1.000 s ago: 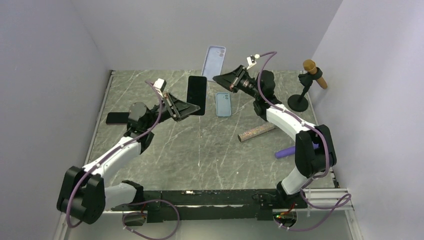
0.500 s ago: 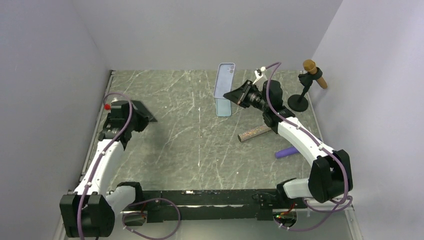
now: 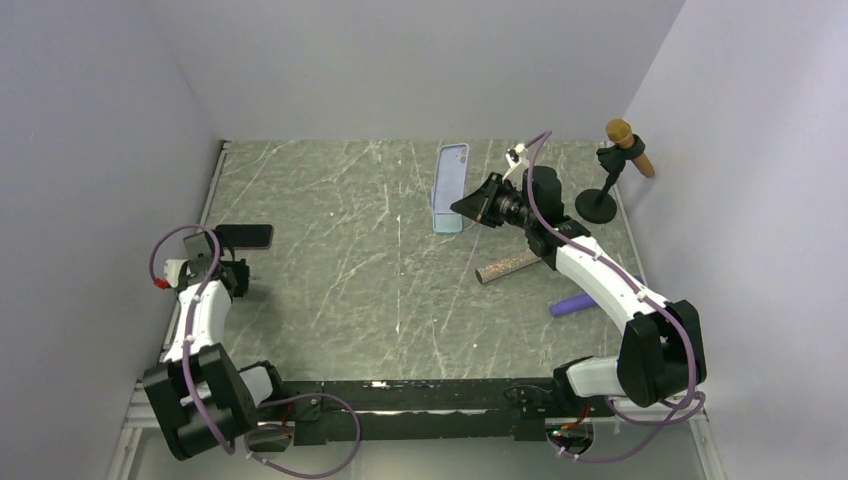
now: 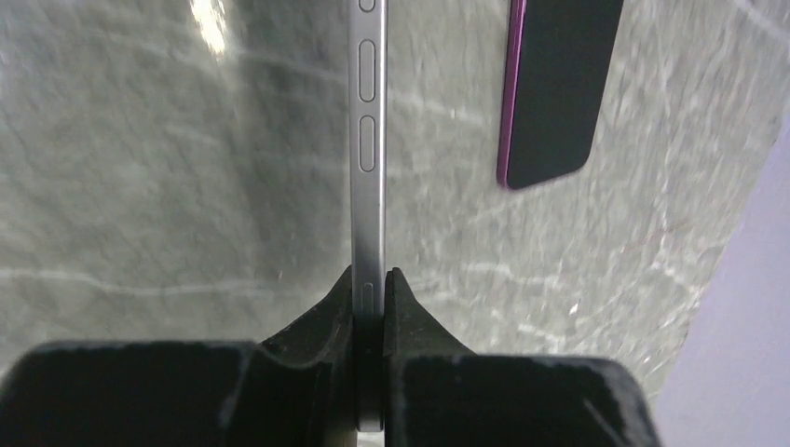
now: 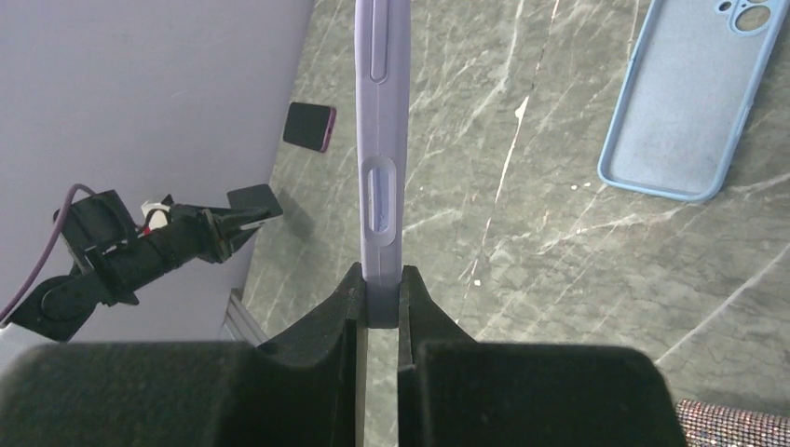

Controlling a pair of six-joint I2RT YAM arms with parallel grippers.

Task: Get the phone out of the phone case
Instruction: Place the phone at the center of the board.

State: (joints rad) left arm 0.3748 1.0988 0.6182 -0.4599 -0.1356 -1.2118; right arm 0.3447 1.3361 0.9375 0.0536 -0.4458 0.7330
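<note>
**A:** Starting at the left gripper (image 4: 371,284): pinched narrow on one end of the thin silver-edged phone (image 4: 366,168), seen edge-on, side buttons running up the rim. Bare of any case. Held over the grey veined stone tabletop (image 4: 140,186), far out by the left edge.

**B:** And next to that?

**A:** Near it, flat on the stone, a second dark phone with a magenta rim (image 4: 559,84). Apart from the held one, not touching.

**B:** Right gripper (image 5: 380,279)?

**A:** Closed tight on the lower end of the lilac soft silicone phone case (image 5: 380,140), stood upright, edge toward the lens. Empty, judging from overhead. Further out, a pale blue rubbery case (image 5: 685,93) lying open side up. Beyond that, toward the right wall, a glittery brown bar (image 3: 513,265), a short purple cylinder (image 3: 572,305) and a brown-headed microphone on a black stand (image 3: 615,165).

**B:** Separated already, then?

**A:** Seemingly so: phone in one grip, case in the other, well apart across the table. Probably only the setting down left.

**B:** Risks from here?

**A:** Mostly a drop. Gripped by one short end only, far from the balance point, so liable to pivot or slide between the pads on a quick swing. Also close to the table's left edge: could land off the stone, or clip the magenta-rimmed phone on the way down. Much the same for the case: soft, apt to flex and squirm out of a narrow pinch. Best lowered slowly and laid flat before letting go.
</note>
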